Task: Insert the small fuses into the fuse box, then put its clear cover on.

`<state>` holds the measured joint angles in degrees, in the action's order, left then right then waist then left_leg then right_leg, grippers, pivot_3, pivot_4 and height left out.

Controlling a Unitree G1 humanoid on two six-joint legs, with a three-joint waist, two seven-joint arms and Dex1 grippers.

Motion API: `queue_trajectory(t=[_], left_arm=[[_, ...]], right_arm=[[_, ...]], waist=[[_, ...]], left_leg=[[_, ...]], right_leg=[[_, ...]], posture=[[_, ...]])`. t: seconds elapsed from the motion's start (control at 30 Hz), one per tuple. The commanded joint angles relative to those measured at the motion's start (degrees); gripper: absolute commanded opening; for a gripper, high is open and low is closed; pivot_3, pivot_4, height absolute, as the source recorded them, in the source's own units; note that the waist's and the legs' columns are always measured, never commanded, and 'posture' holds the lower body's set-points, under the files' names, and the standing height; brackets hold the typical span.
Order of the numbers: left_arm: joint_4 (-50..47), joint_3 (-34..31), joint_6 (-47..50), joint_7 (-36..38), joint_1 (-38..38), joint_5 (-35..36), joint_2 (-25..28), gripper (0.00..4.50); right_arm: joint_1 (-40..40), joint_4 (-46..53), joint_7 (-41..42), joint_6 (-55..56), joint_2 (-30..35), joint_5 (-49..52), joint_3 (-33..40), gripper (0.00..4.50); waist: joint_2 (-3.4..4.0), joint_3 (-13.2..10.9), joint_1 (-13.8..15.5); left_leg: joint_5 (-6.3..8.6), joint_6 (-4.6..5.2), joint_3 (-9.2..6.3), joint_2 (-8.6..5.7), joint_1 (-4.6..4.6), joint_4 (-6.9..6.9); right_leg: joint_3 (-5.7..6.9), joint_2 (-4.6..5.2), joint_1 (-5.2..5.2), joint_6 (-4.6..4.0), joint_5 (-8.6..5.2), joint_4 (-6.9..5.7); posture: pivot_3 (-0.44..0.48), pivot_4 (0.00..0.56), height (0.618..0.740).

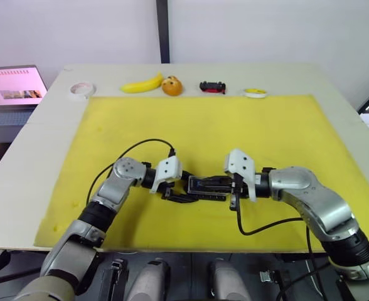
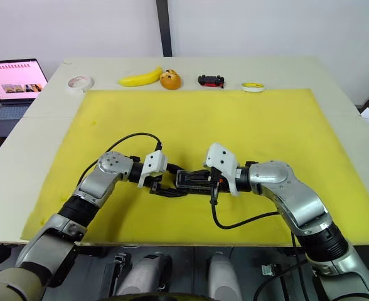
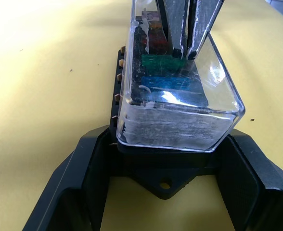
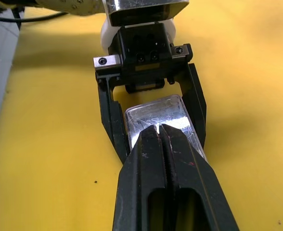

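The black fuse box [image 1: 206,187] lies near the front middle of the yellow mat [image 1: 203,125], between my two grippers. The clear cover [image 3: 180,120] sits over it, and red, green and blue small fuses [image 3: 163,62] show in their slots through it. My left gripper [image 1: 184,191] is shut on the fuse box, one finger on each side of its end with the pointed tab [image 3: 165,180]. My right gripper [image 4: 159,130] is shut, its joined fingertips resting on top of the cover.
Along the table's far edge stand a tape roll [image 1: 81,90], a banana [image 1: 142,83], an orange [image 1: 172,86], a black-and-red toy car [image 1: 212,86] and a yellow tape roll [image 1: 255,93]. A laptop [image 1: 15,88] is off the far left. Black cables loop beside both wrists.
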<state>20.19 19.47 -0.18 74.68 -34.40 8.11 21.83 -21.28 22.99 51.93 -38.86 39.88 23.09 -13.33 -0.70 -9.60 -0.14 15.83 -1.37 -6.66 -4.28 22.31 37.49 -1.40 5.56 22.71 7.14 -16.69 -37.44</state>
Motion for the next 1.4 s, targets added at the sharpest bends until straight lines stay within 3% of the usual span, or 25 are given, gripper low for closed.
queue_trajectory(t=[0.03, 0.27, 1.1, 1.4], left_arm=[[-1.52, -0.41, -0.5, 0.01, -0.7, 0.49, -0.69, 2.55], [-2.07, 0.17, -1.68, 0.27, -0.22, -0.08, -0.77, 2.55], [-1.59, -0.16, -2.68, -0.17, 0.11, -0.69, -0.78, 2.55], [-0.36, -0.76, -2.78, -0.7, -0.11, -1.31, -0.82, 2.55]], right_arm=[[1.49, -4.29, -3.43, -9.52, 0.55, -2.25, -3.39, 0.07], [-1.96, -6.6, -4.76, -16.91, -1.54, 2.82, 0.89, 0.07], [-5.43, -10.34, -4.14, -12.14, -1.92, -3.24, -6.06, 0.07], [-2.31, -5.96, -7.22, -1.04, -5.5, -3.92, 2.13, 0.07]], waist=[[-0.02, 0.09, -0.35], [-0.06, 0.22, -0.48], [-0.02, 0.33, -0.38], [0.02, 0.34, -0.5]], left_leg=[[0.0, 0.0, 0.0, 0.0, -0.01, 0.0], [0.0, 0.0, -0.04, 0.0, -0.04, 0.0], [0.0, 0.01, -0.06, -0.04, 0.1, -0.05], [0.0, 0.01, -0.03, -0.05, 0.17, -0.13]], right_leg=[[0.0, 0.0, -0.02, 0.0, 0.0, 0.0], [0.01, 0.0, -0.05, 0.0, 0.0, 0.0], [0.02, 0.03, 0.08, 0.0, 0.0, 0.06], [-0.01, 0.04, 0.19, 0.0, 0.0, 0.14]], posture=[[0.0, 0.15, 0.74], [0.0, 0.15, 0.74], [0.0, 0.15, 0.74], [0.0, 0.15, 0.74]])
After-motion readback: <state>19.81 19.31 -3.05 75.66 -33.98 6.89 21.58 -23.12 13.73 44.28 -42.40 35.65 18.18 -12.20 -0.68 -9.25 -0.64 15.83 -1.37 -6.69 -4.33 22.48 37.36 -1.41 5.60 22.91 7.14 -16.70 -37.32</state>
